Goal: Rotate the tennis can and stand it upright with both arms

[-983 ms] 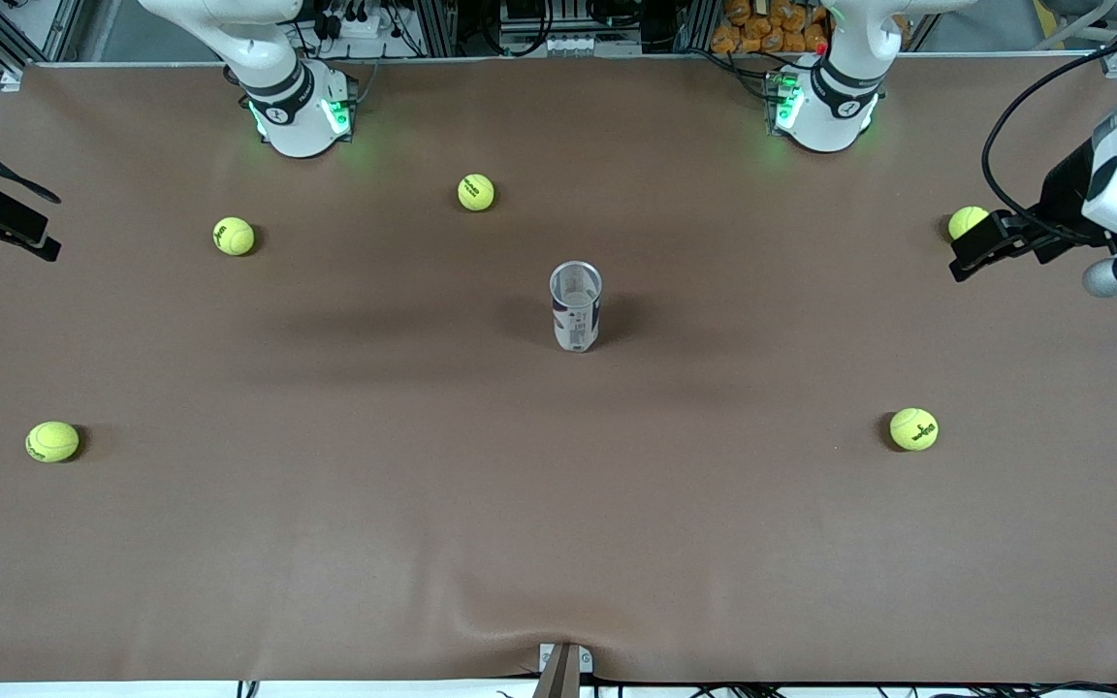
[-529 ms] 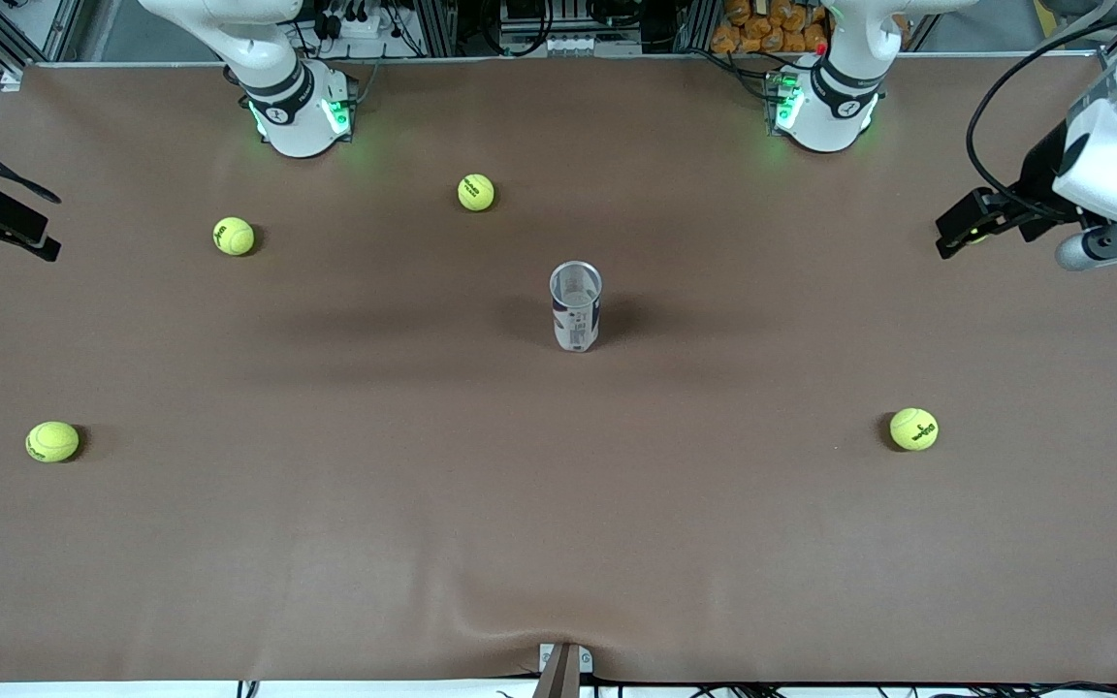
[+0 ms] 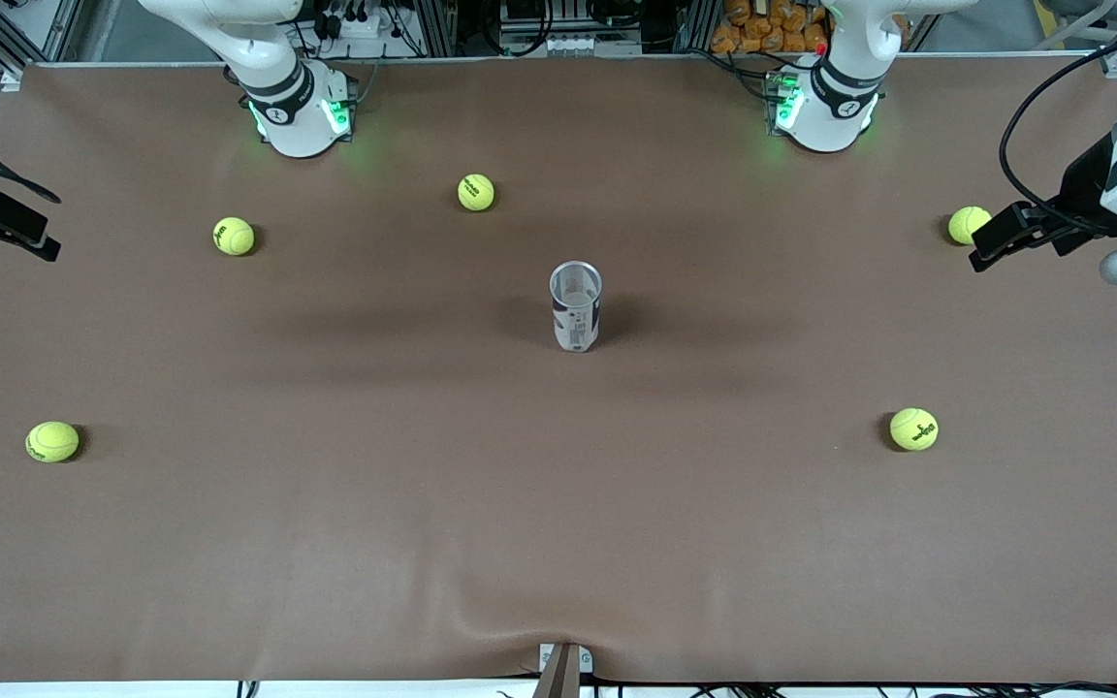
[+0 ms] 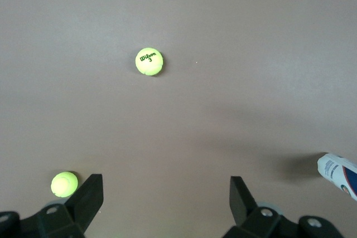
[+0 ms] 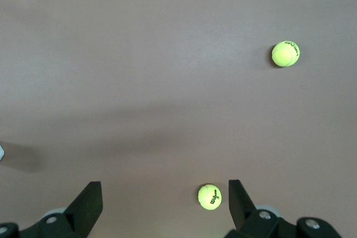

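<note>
Tennis can [image 3: 576, 318] — upright, open silver rim up, mid-counter [image 3: 558, 543], untouched. Left end effector [image 3: 998, 238] — fingers spread, empty, over the counter's left-arm end beside a tennis ball [image 3: 966, 224]. Right end effector [image 5: 165, 204] — spread, empty, over the right-arm end. Five balls scattered around, apart from the can.

The tennis can [image 3: 576, 307] stands upright at the middle of the brown table [image 3: 423, 543], its open silver rim facing up. Five yellow-green tennis balls lie scattered well apart from it. The left gripper [image 3: 990, 242] hangs over the table's edge at the left arm's end, just beside one tennis ball [image 3: 967, 224]. The right gripper [image 3: 6, 233] waits over the right arm's end, holding nothing.
</note>
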Robot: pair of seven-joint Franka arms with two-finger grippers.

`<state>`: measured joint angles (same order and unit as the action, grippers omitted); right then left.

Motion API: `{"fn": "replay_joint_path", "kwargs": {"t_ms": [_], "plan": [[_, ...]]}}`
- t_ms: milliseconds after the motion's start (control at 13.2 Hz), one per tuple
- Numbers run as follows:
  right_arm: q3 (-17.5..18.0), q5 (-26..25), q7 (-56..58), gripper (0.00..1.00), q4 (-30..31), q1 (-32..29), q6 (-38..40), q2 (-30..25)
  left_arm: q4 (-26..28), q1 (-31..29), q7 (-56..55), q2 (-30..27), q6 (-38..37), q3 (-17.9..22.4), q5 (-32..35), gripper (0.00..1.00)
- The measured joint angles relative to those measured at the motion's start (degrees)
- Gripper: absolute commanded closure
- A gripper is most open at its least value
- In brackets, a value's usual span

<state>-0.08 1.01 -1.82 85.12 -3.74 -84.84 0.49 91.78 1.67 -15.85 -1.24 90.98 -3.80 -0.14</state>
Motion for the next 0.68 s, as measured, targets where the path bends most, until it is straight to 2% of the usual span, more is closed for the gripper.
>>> {"fn": "replay_joint_path", "kwargs": {"t_ms": [302,680], "plan": [[0.0,0.0,0.0,0.00,0.0,0.0,0.0,0.0,0.0,0.1,7.2,0.3,0.0,0.0,-0.1,0.00],[0.0,0.0,0.0,0.00,0.0,0.0,0.0,0.0,0.0,0.3,7.8,0.3,0.0,0.0,-0.1,0.00]]}}
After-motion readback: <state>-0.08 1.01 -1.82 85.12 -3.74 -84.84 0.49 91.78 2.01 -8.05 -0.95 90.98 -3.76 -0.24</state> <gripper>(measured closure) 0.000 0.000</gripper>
